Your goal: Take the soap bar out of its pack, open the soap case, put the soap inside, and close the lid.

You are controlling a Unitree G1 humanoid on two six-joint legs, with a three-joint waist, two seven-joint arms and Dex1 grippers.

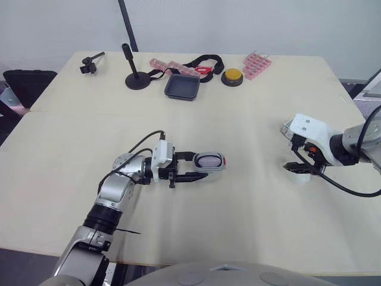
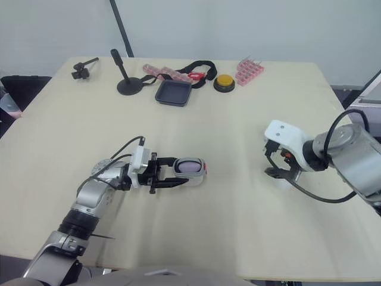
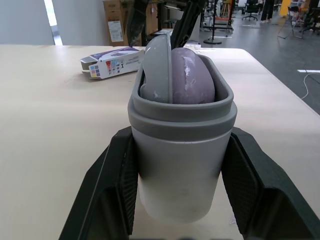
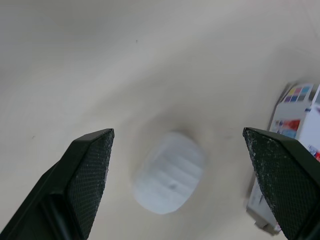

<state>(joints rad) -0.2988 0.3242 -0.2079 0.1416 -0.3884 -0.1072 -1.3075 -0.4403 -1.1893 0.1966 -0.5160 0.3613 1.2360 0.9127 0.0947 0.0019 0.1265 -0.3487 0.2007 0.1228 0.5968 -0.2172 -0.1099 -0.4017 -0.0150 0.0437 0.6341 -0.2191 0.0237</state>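
Note:
My left gripper (image 1: 201,167) is shut on the grey soap case (image 1: 210,161), holding it upright just above the table's middle. The case is open, and the purple soap bar (image 3: 191,75) sits inside it beside a grey inner piece (image 3: 156,67). At the right of the table, my right gripper (image 1: 299,168) hangs open, fingers wide apart, over a white ribbed lid (image 4: 170,172) that lies flat on the table. The printed soap pack (image 4: 295,140) lies next to that lid; it also appears as the soap pack (image 3: 112,61) in the left wrist view.
Along the far edge stand a black microphone stand (image 1: 136,76), a black tray (image 1: 182,87), a yellow button (image 1: 232,76), pink racks (image 1: 256,64), a black strap (image 1: 205,61) and a small black clamp (image 1: 89,64).

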